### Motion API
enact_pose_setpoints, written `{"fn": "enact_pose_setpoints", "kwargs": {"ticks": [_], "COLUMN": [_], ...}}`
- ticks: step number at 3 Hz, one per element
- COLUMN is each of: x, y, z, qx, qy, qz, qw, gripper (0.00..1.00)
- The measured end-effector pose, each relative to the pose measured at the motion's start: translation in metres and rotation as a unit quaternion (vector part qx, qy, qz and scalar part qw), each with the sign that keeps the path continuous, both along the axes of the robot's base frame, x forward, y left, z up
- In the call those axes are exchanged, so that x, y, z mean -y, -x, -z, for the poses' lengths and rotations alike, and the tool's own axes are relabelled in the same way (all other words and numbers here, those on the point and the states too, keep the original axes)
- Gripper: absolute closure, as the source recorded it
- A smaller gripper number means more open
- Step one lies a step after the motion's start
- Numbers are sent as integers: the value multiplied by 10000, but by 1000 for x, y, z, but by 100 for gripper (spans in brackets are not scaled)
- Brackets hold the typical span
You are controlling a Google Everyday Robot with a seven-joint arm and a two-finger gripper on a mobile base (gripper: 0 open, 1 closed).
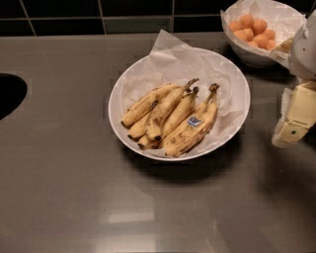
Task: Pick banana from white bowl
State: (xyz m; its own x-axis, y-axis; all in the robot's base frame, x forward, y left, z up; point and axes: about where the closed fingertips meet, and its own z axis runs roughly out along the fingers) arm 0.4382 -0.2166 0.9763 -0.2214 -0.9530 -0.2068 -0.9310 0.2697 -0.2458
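At the far left you are looking at a dark rounded opening cutting into the grey counter, well apart from everything else. Toward the middle, the white bowl is sitting on the counter, lined with crinkled white paper that is poking up past its far rim. The bananas are lying inside it, a handful of spotted ones packed side by side and touching. Their long axes are all running diagonally, from blunt tips at the lower left to stems at the upper right. The one nearest the right rim is carrying a small blue sticker.

Behind and to the right, a smaller bowl of orange round fruits is standing near the dark tiled wall; that is not your target.

At the right edge the end effector is hanging just outside the white bowl's right rim, apart from it, with no banana in it. Whether it is released or clenched, you cannot tell from here.

So the fruit is lying to the left of the end effector in this view, with the stickered banana closest and the stem ends pointing roughly its way. I am judging that the coming reach is calling for travel leftward over the rim and a grip set across that diagonal, not along it.
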Motion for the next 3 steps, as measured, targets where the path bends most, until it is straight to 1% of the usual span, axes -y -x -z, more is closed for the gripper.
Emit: {"fn": "enact_pose_setpoints", "kwargs": {"ticks": [1,2,3], "x": [0,-30,-78], "y": [0,-12,-25], "z": [0,-9,-18], "qx": [0,35,47], "qy": [0,29,69], "qz": [-1,-452,-1136], "qw": [10000,9990,9935], "gripper": [0,0,0]}}
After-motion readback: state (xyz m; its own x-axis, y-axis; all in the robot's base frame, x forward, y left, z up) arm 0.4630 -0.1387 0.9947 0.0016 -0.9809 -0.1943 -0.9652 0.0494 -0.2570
